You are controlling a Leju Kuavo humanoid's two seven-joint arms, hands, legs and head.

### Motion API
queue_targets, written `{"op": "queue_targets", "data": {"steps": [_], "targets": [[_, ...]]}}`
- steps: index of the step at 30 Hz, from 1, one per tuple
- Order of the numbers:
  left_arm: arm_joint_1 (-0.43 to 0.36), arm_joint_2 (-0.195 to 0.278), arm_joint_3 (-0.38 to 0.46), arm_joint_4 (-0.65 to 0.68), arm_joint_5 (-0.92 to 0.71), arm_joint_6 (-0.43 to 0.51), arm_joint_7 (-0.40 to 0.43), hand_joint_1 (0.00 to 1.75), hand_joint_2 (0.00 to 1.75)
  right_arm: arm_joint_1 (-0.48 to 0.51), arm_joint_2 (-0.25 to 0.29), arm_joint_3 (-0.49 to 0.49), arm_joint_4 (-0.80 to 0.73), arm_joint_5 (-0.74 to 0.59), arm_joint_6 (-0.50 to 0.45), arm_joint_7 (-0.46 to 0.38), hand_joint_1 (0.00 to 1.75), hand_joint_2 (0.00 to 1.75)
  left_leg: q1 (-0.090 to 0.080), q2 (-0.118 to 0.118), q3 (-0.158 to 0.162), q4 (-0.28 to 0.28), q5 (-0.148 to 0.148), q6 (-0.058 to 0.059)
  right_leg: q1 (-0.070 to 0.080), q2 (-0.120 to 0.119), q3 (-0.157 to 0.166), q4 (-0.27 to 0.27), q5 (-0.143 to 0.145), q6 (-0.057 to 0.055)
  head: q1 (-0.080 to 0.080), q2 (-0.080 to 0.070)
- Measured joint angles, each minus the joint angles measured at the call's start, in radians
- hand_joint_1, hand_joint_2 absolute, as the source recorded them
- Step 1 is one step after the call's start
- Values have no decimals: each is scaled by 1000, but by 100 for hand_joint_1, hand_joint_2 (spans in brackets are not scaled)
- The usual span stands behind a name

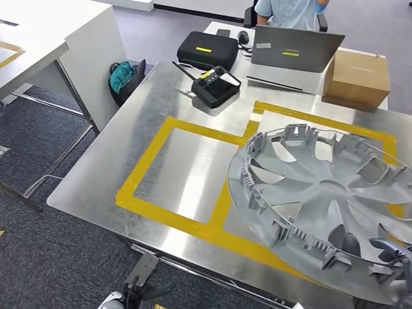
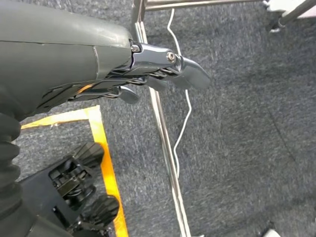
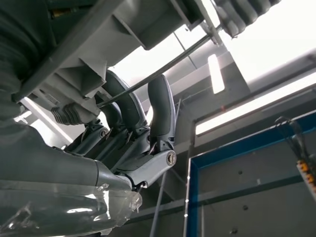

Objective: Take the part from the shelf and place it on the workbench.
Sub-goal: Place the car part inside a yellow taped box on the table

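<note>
Right hand (image 1: 389,251), at the lower right of the frame, grips the part (image 1: 320,199) (a grey wheel cover) over the workbench (image 1: 121,148). Carrying seems done; next, probably lowering it flat inside the yellow tape (image 1: 160,138).

Black controller (image 1: 216,87), black case (image 1: 207,49), open laptop (image 1: 293,51), cardboard box (image 1: 357,77), teal bag (image 1: 123,76)

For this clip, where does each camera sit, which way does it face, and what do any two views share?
Head view: high on the body, looking down at the metal workbench and wheel cover.
Left wrist view: behind the left robot hand, facing carpet.
Right wrist view: behind the right robot hand, facing up at the wheel cover's underside.
Shared: head and right wrist views show the wheel cover.
</note>
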Motion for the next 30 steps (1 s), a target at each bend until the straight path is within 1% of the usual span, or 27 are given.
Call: {"op": "queue_targets", "data": {"steps": [2, 3, 4, 5, 6, 7, 8, 9, 10, 11, 12, 13, 14, 15, 16, 17, 18, 19, 20, 21, 23, 26, 28, 30], "targets": [[0, -1, 0, 0, 0, 0, 0, 0, 175, 1, 0, 0, 0, -2, 0, -2, 175, 175, 2, -2, 17, -8, 11, 17, 0, -4, 14, 4, -6, 12, 2, 0], [0, -1, 0, 0, 0, 0, -1, 0, 175, 0, 0, 0, 0, -3, 0, -3, 175, 175, 2, -2, 28, -8, 13, 25, 0, -8, 6, 25, -17, 15, 5, 0], [1, -1, 0, 0, 0, 0, -1, 0, 175, -1, 0, 0, 0, -4, 0, -5, 175, 175, 1, -2, 38, -8, 13, 31, 0, -12, -18, 70, -34, 17, 7, 0], [3, 0, 0, 0, 0, 0, -2, 0, 175, -1, 0, 0, 0, -6, 0, -6, 175, 175, 0, -2, 44, -8, 8, 35, 0, -16, -56, 132, -55, 19, 10, 0], [6, 0, 0, 0, 0, 0, -2, 0, 175, -1, 0, 0, 0, -8, 0, -9, 175, 175, -2, -2, 48, -8, 3, 38, 0, -17, -103, 198, -80, 20, 11, 0], [10, 0, 0, 0, 0, 0, -3, 0, 175, -1, 0, 0, 0, -13, 0, -15, 175, 175, -4, -3, 52, -8, -2, 40, 0, -17, -145, 246, -103, 20, 12, 0], [14, 0, 0, 0, 0, 0, -3, 0, 175, 0, 0, -1, 1, -21, 0, -22, 175, 175, -6, -5, 58, -7, -8, 41, 1, -17, -173, 262, -111, 19, 12, 0], [19, 0, 0, 0, -1, 0, -4, 0, 175, 0, 0, -3, 1, -31, 0, -31, 175, 175, -7, -8, 66, -7, -15, 42, 2, -17, -185, 244, -97, 16, 13, 0], [24, 0, 0, 0, -1, 0, -5, 0, 175, 1, 0, -5, 1, -42, 0, -41, 175, 175, -9, -10, 76, -7, -23, 42, 3, -18, -180, 194, -58, 11, 13, 0], [29, 0, 0, 1, -2, 0, -6, 0, 175, 1, 0, -8, 1, -54, 0, -49, 175, 175, -11, -12, 84, -8, -31, 41, 6, -19, -167, 130, 0, 4, 13, 0], [33, 0, 0, 1, -2, 0, -8, 0, 175, 0, 1, -12, 1, -66, 0, -54, 175, 175, -12, -15, 93, -8, -38, 39, 9, -20, -155, 76, 46, -3, 12, 0], [37, 1, 1, 2, 0, 0, -10, 0, 175, 1, 1, -17, 2, -82, 0, -49, 175, 175, -13, -17, 98, -9, -43, 35, 13, -22, -147, 40, 75, -9, 12, 0], [41, 2, 3, 3, 5, 1, -15, 0, 175, 5, 1, -25, 6, -117, 0, -31, 175, 175, -13, -19, 102, -9, -45, 30, 16, -21, -143, 20, 91, -15, 11, 0], [46, 4, 6, 3, 10, 2, -20, 0, 175, 11, 2, -39, 14, -169, 0, -6, 175, 175, -15, -21, 104, -7, -46, 26, 17, -21, -138, 15, 96, -13, 11, 0], [50, 6, 11, 4, 14, 2, -27, 0, 175, 18, 2, -59, 26, -239, 0, 15, 175, 175, -15, -21, 106, -11, -46, 30, 19, -20, -130, 9, 103, -6, 9, 0], [54, 8, 17, 4, 16, 3, -33, 0, 175, 26, 3, -88, 44, -323, 0, 19, 175, 175, -15, -20, 108, -15, -43, 33, 20, -19, -124, 3, 114, -5, 6, 0], [57, 9, 24, 5, 16, 3, -38, 0, 175, 31, 4, -124, 67, -406, 0, 0, 175, 175, -16, -18, 108, -21, -43, 36, 20, -21, -120, 0, 120, -1, 5, 0], [59, 11, 30, 6, 16, 3, -43, 0, 175, 35, 5, -167, 94, -486, 0, -32, 175, 175, -15, -16, 110, -28, -42, 37, 21, -22, -121, 0, 118, -2, 3, 0], [60, 12, 36, 6, 16, 3, -48, 0, 175, 39, 5, -213, 123, -554, 0, -64, 175, 175, -15, -16, 110, -32, -41, 32, 21, -23, -122, 0, 119, -8, 4, 0], [60, 13, 42, 7, 16, 3, -51, 0, 175, 42, 5, -260, 153, -603, 4, -86, 175, 175, -15, -16, 111, -35, -42, 30, 21, -23, -123, -1, 118, -9, 4, 0], [60, 15, 52, 8, 15, 2, -54, 0, 175, 48, 5, -344, 203, -653, 25, -99, 175, 175, -15, -14, 111, -39, -43, 28, 21, -22, -123, -1, 116, -11, 4, 0], [59, 16, 61, 10, 14, 0, -55, 0, 175, 50, 5, -448, 252, -678, 68, -100, 175, 175, -15, -13, 111, -40, -43, 24, 21, -21, -123, -1, 115, -13, 5, 0], [58, 16, 67, 10, 13, -1, -57, 0, 175, 41, 5, -506, 271, -693, 123, -95, 175, 175, -15, -12, 112, -40, -42, 22, 21, -19, -123, -1, 116, -14, 5, 0], [57, 16, 72, 10, 11, -3, -60, 0, 175, 17, 5, -569, 290, -708, 201, -92, 175, 175, -15, -10, 113, -40, -42, 21, 21, -18, -122, -1, 117, -16, 5, 0]]}}
